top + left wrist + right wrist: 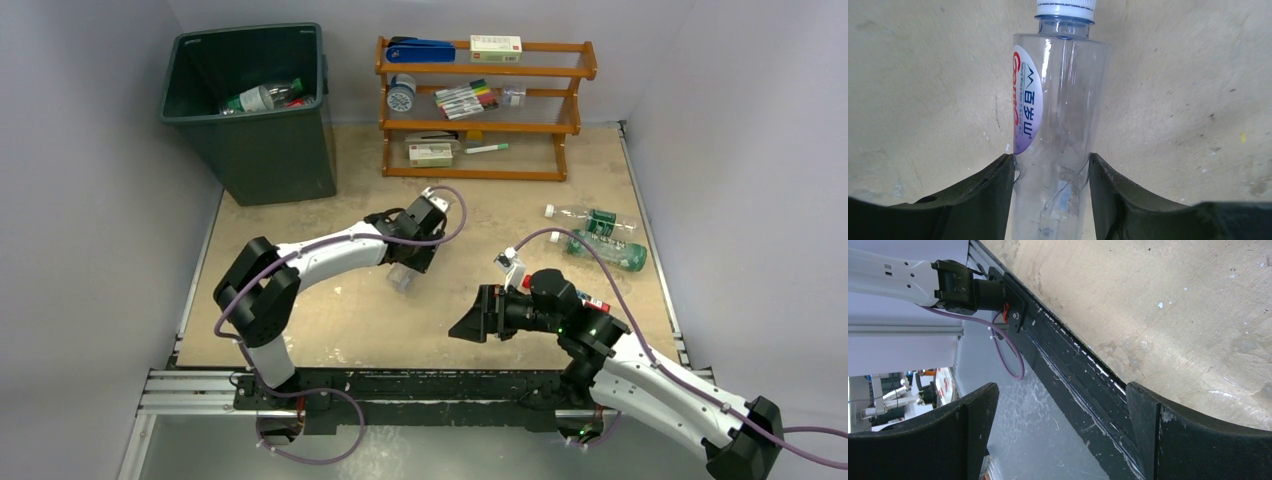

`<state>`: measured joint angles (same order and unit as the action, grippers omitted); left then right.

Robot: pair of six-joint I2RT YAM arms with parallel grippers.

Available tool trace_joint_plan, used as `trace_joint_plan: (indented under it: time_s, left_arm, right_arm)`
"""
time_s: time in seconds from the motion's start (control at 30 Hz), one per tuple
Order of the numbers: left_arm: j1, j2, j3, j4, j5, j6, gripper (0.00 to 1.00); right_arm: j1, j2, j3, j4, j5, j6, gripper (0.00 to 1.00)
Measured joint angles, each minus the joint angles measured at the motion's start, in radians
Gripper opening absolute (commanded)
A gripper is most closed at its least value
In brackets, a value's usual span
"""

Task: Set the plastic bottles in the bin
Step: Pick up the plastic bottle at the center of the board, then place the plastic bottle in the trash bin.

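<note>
BOTTLES TO THE BIN: At the 10 o'clock corner of the sandy bench [340, 330] stands the dark green bin [275, 155]. It holds several binned bottles [262, 97], one showing a green label.

Near the centre, the left fingers [408, 266] are closed on a clear bottle [1063, 100], pressing its lower body from both sides so the plastic dents. Whether it rests on the bench cannot be told. In the left wrist view its white cap [1066, 7] points to 12 o'clock. The oval label [1025, 100] carries red letters cut off by the curve, the characters 百岁山 and a fine line reading "Natural Mineral Water".

At 12 o'clock an orange wooden rack [545, 72] bears marker pens [465, 100] and a small box [496, 43].

Toward 5 o'clock, the right fingers [466, 328] stand spread wide, nothing between them, over the bench's near edge.

At 3 o'clock, two green-labelled bottles [610, 250] lie just beside each other, their print too small to read.
</note>
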<state>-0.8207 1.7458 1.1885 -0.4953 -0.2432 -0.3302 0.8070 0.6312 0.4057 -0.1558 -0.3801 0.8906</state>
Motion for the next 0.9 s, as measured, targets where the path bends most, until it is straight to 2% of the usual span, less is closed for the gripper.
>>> trace_joint_plan:
  time_s: [0.27, 0.5, 0.7, 0.9]
  left_arm:
    - [0.042, -0.009, 0.248, -0.101, 0.008, 0.01, 0.52]
    - [0.196, -0.01, 0.488, -0.202, 0.053, 0.035, 0.53]
    - [0.291, 0.015, 0.764, -0.302, 0.086, 0.058, 0.54]
    - [0.406, 0.071, 1.025, -0.339, 0.182, 0.043, 0.57]
  right_arm:
    - [0.0, -0.028, 0.0, -0.017, 0.003, 0.0, 1.0]
    - [0.0, -0.033, 0.0, -0.029, 0.005, 0.0, 1.0]
    - [0.0, -0.035, 0.0, -0.034, 0.005, 0.0, 1.0]
    - [0.0, -0.019, 0.0, -0.034, 0.005, 0.0, 1.0]
